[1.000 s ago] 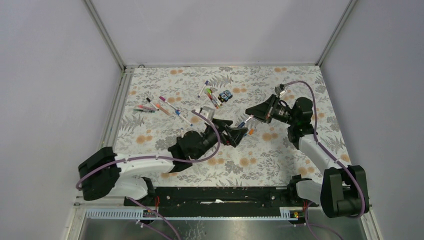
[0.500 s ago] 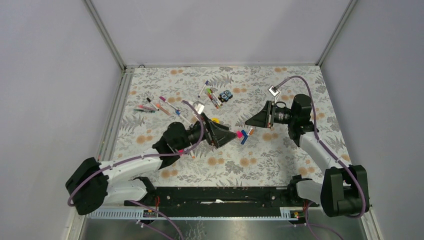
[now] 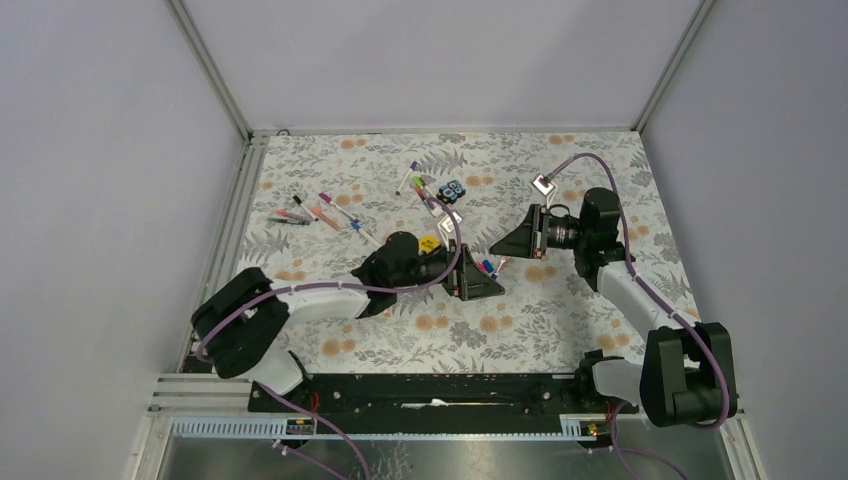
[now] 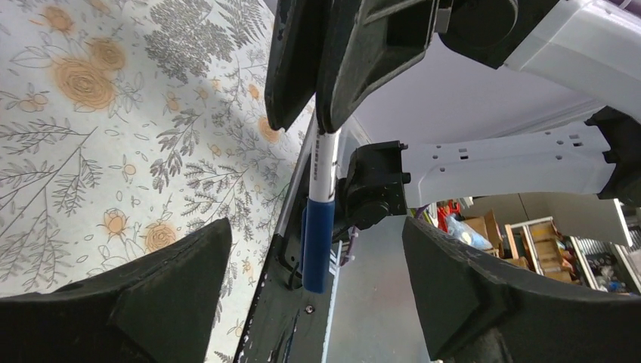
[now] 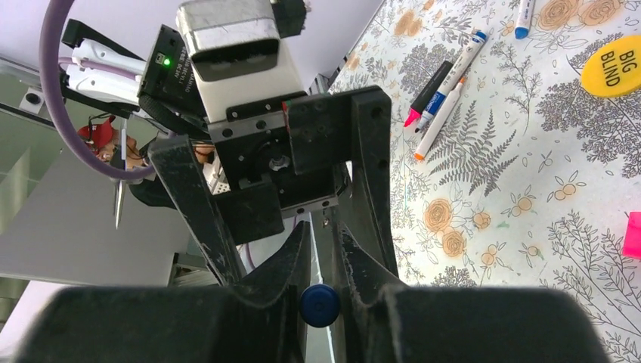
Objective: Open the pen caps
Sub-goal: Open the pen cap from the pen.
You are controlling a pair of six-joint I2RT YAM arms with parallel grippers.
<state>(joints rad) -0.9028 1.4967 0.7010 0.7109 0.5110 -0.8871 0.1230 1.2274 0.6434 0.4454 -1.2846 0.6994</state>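
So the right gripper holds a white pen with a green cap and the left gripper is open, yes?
The cap is blue, not green, as the left wrist view shows. The right gripper holds the white pen; the left gripper is open.

The counter (image 3: 560, 320) wears a pale cloth printed with grey ferns and orange roses; the marker pen (image 4: 325, 170) has a white barrel with dark print, and its cap (image 4: 318, 246) is deep blue; both the left end effector (image 3: 487, 280) and the right end effector (image 5: 323, 261) are black; the cables (image 3: 330, 288) are purple; the round disc (image 5: 611, 66) is yellow with black lettering; the highlighter (image 5: 432, 87) is black with a pink tip.
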